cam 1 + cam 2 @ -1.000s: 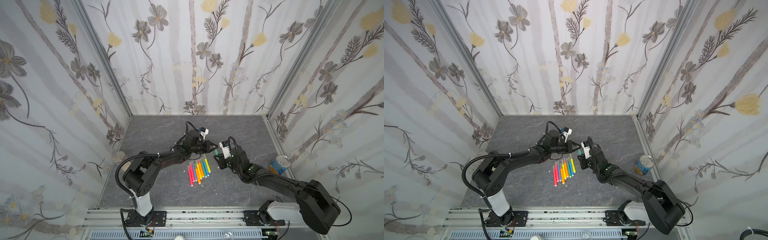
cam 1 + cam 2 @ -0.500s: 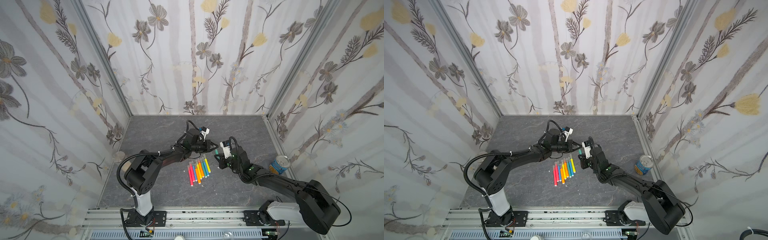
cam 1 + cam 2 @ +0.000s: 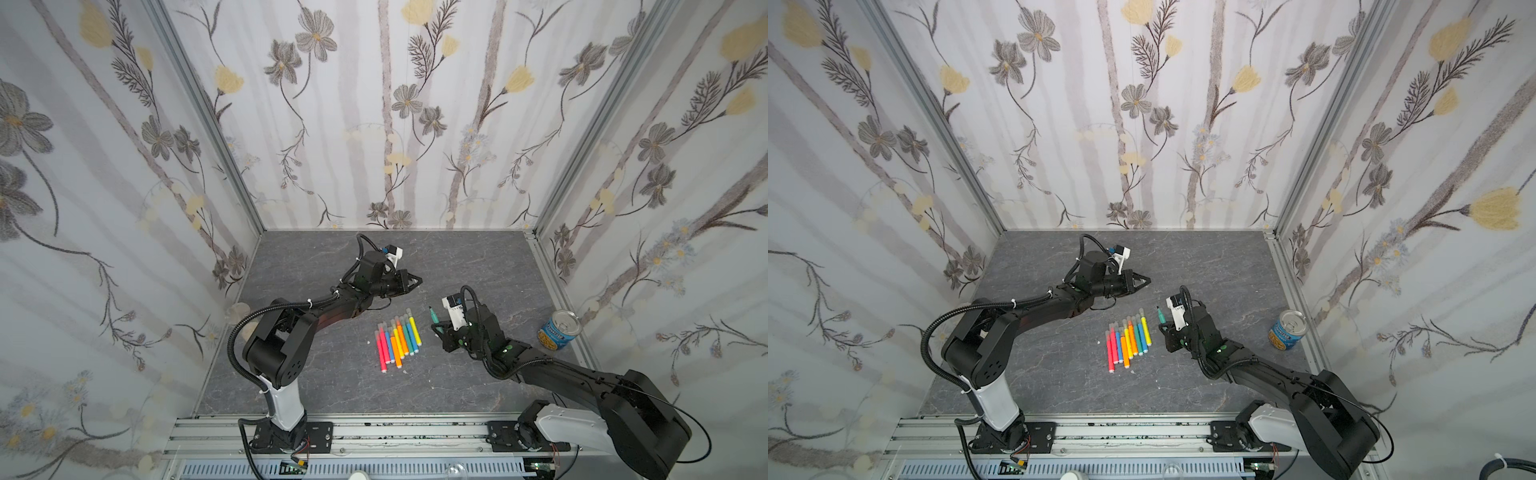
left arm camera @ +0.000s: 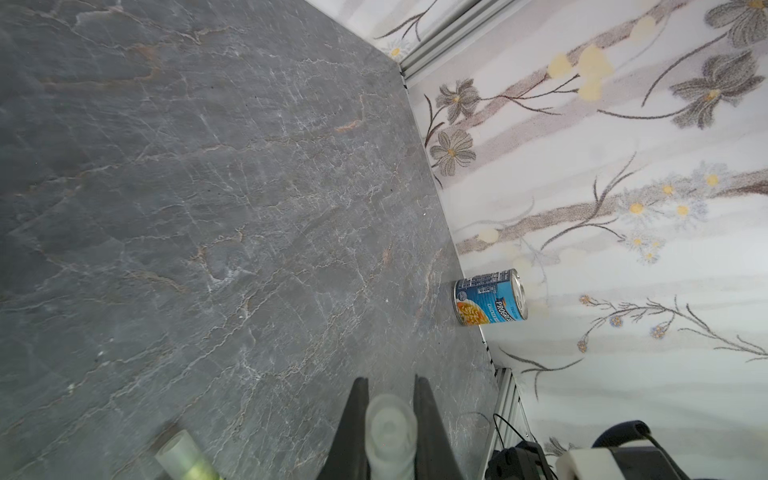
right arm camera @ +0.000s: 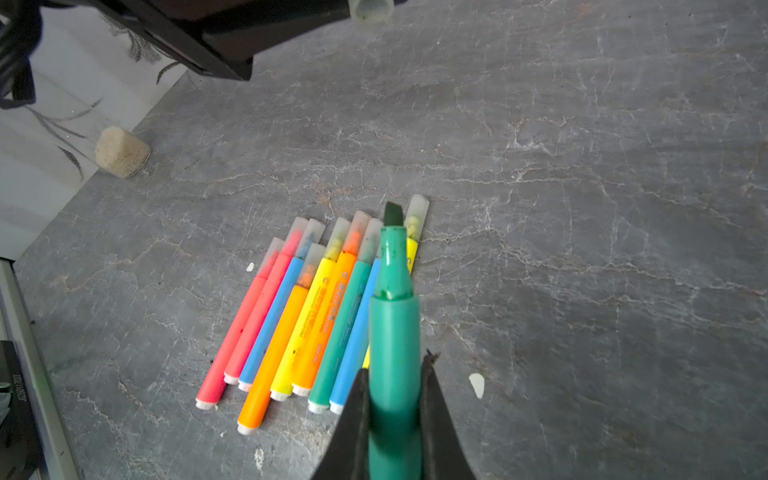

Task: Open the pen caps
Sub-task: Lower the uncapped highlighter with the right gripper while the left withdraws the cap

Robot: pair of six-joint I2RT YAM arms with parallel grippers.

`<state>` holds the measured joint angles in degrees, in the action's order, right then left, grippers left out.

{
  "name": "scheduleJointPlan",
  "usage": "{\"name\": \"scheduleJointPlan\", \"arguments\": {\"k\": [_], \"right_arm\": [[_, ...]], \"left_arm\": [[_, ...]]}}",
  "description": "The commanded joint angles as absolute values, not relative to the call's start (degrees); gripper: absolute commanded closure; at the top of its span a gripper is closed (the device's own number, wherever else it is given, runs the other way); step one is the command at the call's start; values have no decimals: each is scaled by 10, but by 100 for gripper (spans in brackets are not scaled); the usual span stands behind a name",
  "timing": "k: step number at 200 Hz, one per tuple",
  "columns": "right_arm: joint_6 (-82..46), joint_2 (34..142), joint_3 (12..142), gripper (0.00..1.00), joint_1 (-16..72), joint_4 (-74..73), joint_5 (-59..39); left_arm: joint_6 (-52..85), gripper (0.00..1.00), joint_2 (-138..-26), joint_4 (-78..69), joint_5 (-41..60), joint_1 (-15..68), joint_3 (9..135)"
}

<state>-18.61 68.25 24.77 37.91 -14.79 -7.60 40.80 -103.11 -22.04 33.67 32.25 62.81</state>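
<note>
One smooth cap (image 4: pixel 390 432) pinched by my left end effector (image 4: pixel 390 382) may slip; my right end effector (image 5: pixel 395 365) pinches the green pen (image 5: pixel 392 324).

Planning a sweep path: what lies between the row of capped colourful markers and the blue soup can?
In both top views: the right gripper, shut on an uncapped teal plastic marker, plus its black arm; otherwise bare grey tabletop.

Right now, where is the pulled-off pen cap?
In the left wrist view the cap sits pinched in the left claw, beyond the row of pens.
</note>
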Motion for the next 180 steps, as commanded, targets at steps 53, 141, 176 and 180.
{"name": "scheduleJointPlan", "arguments": {"k": [53,141,176,180], "right_arm": [[-212,636,199,100,380,-135,-34],[-204,789,313,100,368,-64,73],[-199,852,348,100,362,-58,86],[-199,858,351,100,363,-58,86]], "left_arm": [[356,100,-1011,-182,281,279,638],[345,100,-1002,-182,293,245,599],[352,100,-992,-204,306,236,564],[352,100,-991,-205,307,236,561]]}}
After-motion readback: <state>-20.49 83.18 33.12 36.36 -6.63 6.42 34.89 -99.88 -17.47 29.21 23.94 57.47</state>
